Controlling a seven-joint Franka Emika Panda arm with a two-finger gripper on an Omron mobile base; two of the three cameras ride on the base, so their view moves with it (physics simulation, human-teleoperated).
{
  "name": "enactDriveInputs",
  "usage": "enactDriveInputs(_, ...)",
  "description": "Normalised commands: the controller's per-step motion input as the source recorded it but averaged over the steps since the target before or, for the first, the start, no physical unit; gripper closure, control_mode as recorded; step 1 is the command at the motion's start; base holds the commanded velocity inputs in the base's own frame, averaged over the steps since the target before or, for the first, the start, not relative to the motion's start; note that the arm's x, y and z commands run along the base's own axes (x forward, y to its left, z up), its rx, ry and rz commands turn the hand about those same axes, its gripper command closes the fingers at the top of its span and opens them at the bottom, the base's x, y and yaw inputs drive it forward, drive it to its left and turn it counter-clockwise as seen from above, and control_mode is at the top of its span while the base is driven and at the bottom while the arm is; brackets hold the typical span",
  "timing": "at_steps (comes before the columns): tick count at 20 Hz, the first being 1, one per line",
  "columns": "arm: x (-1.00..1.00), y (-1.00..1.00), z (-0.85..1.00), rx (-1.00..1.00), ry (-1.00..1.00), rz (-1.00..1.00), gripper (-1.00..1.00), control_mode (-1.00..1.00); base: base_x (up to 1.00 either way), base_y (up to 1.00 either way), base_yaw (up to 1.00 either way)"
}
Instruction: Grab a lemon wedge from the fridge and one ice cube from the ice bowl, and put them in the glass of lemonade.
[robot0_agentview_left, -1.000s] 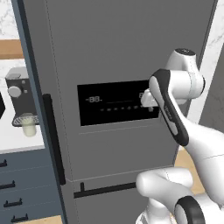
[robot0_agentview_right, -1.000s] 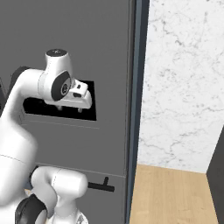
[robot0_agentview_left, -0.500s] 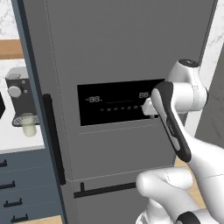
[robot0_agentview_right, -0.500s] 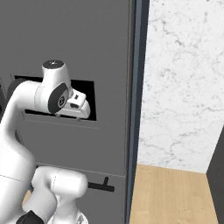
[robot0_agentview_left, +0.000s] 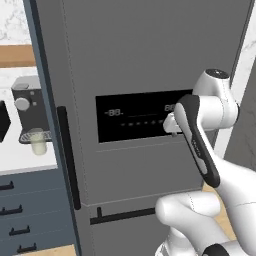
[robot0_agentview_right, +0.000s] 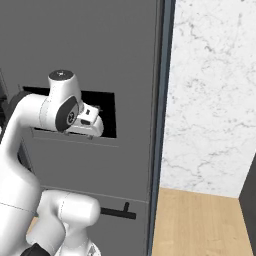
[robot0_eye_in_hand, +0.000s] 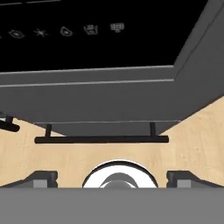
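The fridge (robot0_agentview_left: 150, 60) is a tall grey appliance whose doors are closed, so the lemon wedge is hidden. Its black display panel (robot0_agentview_left: 135, 122) sits at mid height, with a vertical bar handle (robot0_agentview_left: 68, 157) at its left and a horizontal drawer handle (robot0_eye_in_hand: 101, 140) below. My gripper (robot0_eye_in_hand: 113, 177) hangs open just in front of the display panel, pointing down at the floor, and holds nothing. Its hand (robot0_agentview_right: 90, 122) stays close to the door. The glass of lemonade (robot0_agentview_left: 37, 142) stands in front of the coffee machine at the left. The ice bowl is out of view.
A grey coffee machine (robot0_agentview_left: 27, 105) stands on the white counter left of the fridge, above dark blue drawers (robot0_agentview_left: 25, 220). A dark blue-grey panel (robot0_agentview_right: 161, 125) borders the fridge's right side, then a marble wall (robot0_agentview_right: 210, 100) and wooden floor (robot0_agentview_right: 200, 225).
The hand has dropped a little in front of the display panel, and the arm's upper joint has swung right in the left base view. The fridge stays closed.
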Motion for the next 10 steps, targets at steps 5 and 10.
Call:
enactDriveInputs(5,0.0,0.0,0.0,0.0,0.0,0.0,-1.0,1.0,-0.18,0.59,0.0)
enactDriveInputs(10,0.0,0.0,0.0,0.0,0.0,0.0,-1.0,1.0,-0.19,0.59,-0.02)
